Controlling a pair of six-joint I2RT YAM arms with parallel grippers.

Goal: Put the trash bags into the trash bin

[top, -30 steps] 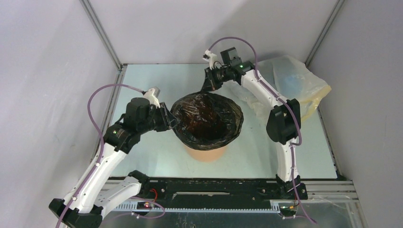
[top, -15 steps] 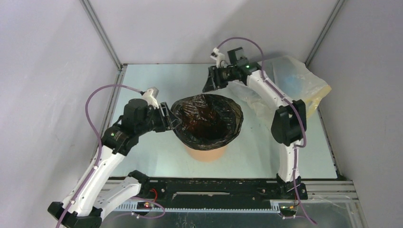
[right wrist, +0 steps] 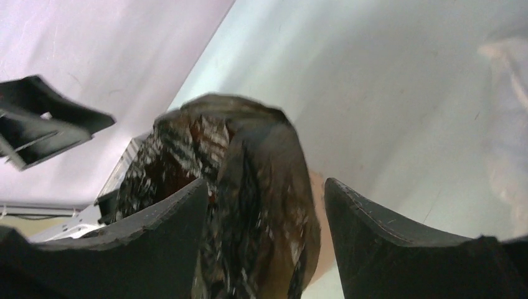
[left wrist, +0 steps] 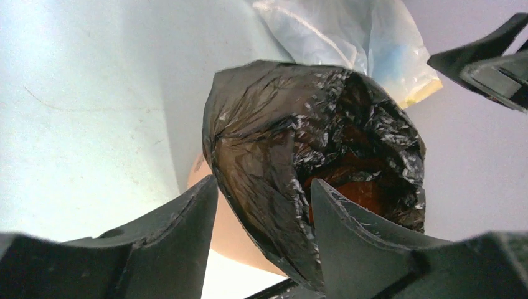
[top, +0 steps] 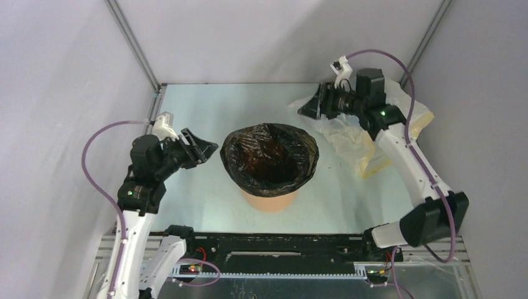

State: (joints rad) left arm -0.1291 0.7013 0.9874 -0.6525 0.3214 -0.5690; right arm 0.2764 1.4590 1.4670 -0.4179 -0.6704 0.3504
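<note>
The trash bag, black and crinkly, lines the orange trash bin at the table's middle, its rim folded out over the bin's edge. My left gripper hangs open just left of the bag, apart from it. In the left wrist view the bag and bin wall lie beyond the open left gripper. My right gripper is open at the back right, clear of the bag. The right wrist view shows the bag past the empty right gripper.
A translucent yellowish plastic bag lies at the back right under the right arm. Grey walls with metal corner rails enclose the table on three sides. The arm bases and a black rail run along the near edge.
Both grippers have opened and let go of the bag's rim. The left one drew back to the left, the right one swung away to the back right. The bag stays on the bin.
</note>
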